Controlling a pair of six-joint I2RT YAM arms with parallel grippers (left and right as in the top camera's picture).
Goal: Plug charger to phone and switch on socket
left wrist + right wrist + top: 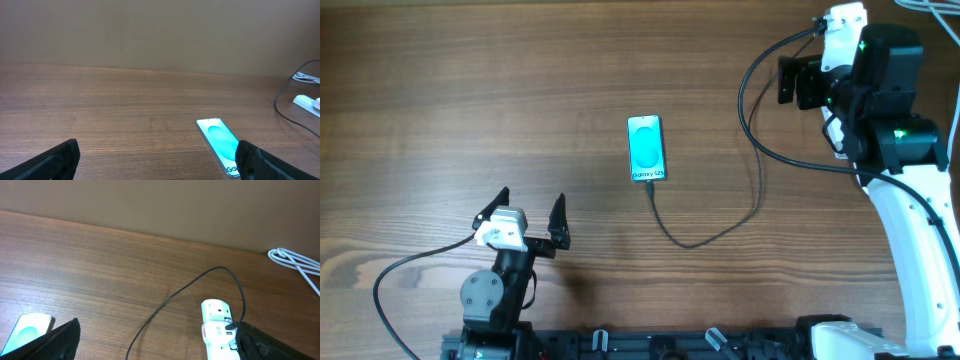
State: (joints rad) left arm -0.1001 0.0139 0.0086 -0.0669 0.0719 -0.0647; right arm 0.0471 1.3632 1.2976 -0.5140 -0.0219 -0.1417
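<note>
The phone (646,149) lies flat mid-table with its teal screen lit; it also shows in the left wrist view (220,142) and the right wrist view (27,330). The charger's thin black cable (720,233) runs from the phone's bottom edge in a loop toward the right arm; I cannot tell whether its tip is seated. Its white plug head sits on the white socket (217,327), just left of my right finger (270,342). My right gripper (157,342) is open and empty above the socket. My left gripper (527,210) is open and empty, near-left of the phone.
The socket's thick white cord (295,262) lies coiled at the far right. In the left wrist view the socket (307,102) shows at the right edge. The right arm's body (890,90) hides the socket from overhead. A plain wall bounds the table's far side.
</note>
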